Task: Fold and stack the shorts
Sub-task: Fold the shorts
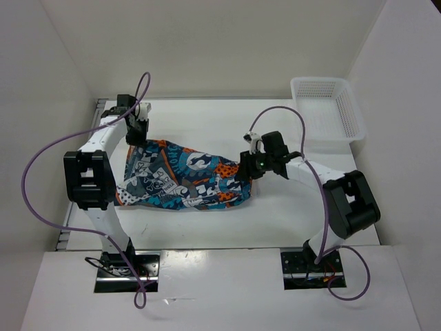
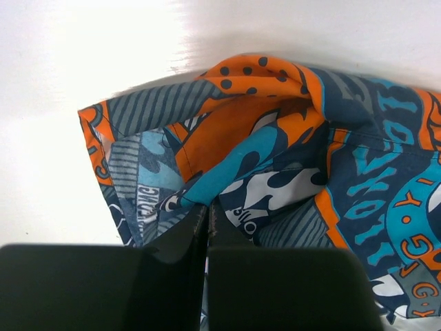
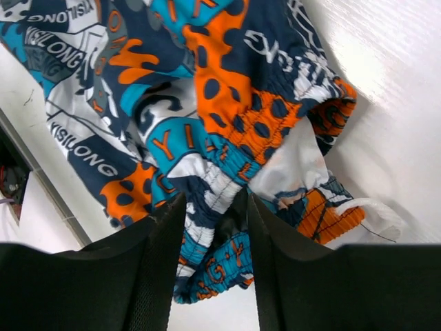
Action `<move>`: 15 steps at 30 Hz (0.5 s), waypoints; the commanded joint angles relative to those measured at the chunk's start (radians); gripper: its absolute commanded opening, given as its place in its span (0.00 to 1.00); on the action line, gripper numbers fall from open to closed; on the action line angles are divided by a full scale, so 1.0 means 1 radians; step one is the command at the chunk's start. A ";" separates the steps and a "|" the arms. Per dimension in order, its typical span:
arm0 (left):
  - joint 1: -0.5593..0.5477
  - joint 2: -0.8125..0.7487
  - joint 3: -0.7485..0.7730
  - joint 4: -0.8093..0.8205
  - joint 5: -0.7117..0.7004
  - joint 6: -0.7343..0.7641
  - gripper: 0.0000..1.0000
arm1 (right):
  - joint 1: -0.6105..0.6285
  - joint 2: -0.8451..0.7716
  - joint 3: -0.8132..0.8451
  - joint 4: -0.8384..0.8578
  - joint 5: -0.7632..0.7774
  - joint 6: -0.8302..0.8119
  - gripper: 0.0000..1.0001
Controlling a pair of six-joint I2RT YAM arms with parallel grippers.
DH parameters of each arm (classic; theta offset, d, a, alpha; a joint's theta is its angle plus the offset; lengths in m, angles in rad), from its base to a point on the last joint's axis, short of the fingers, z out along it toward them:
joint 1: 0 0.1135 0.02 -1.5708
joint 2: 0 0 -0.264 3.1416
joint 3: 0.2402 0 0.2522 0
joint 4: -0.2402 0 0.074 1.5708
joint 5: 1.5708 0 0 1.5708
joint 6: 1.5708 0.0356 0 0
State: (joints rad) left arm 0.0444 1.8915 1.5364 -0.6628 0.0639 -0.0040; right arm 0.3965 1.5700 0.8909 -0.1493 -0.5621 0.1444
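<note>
The shorts (image 1: 186, 178), printed in teal, orange, white and black, lie spread across the middle of the white table. My left gripper (image 1: 136, 135) is at their far left corner. In the left wrist view its jaws (image 2: 208, 209) are pressed together on a fold of the shorts (image 2: 275, 152) near an orange hem. My right gripper (image 1: 251, 164) is at the right end of the shorts. In the right wrist view its fingers (image 3: 215, 207) are apart around the bunched elastic waistband of the shorts (image 3: 227, 131), with cloth filling the gap between them.
A white plastic mesh basket (image 1: 327, 110) stands at the far right corner of the table. White walls close in the table on the left, back and right. Purple cables loop above both arms.
</note>
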 commanded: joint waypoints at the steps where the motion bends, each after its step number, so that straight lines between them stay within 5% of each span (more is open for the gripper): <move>1: 0.000 -0.003 0.044 0.005 0.001 0.004 0.00 | 0.010 0.027 0.008 0.036 -0.001 0.020 0.48; 9: 0.000 0.006 0.053 0.005 0.001 0.004 0.00 | 0.073 0.090 0.016 0.057 -0.010 0.064 0.51; 11: 0.000 0.006 0.053 0.005 -0.010 0.004 0.00 | 0.073 0.090 0.003 0.072 -0.010 0.089 0.41; 12: 0.000 0.015 0.062 0.005 -0.021 0.004 0.00 | 0.073 0.090 0.003 0.073 -0.010 0.089 0.32; 13: 0.000 0.026 0.062 0.005 -0.053 0.004 0.00 | 0.073 0.090 0.012 0.082 -0.010 0.077 0.12; 15: 0.011 0.038 0.086 0.005 -0.102 0.004 0.00 | 0.073 0.090 0.026 0.082 0.031 0.055 0.00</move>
State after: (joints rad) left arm 0.0448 1.9068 1.5669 -0.6674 0.0296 -0.0040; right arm 0.4625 1.6581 0.8909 -0.1280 -0.5571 0.2047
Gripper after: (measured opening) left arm 0.009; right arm 0.037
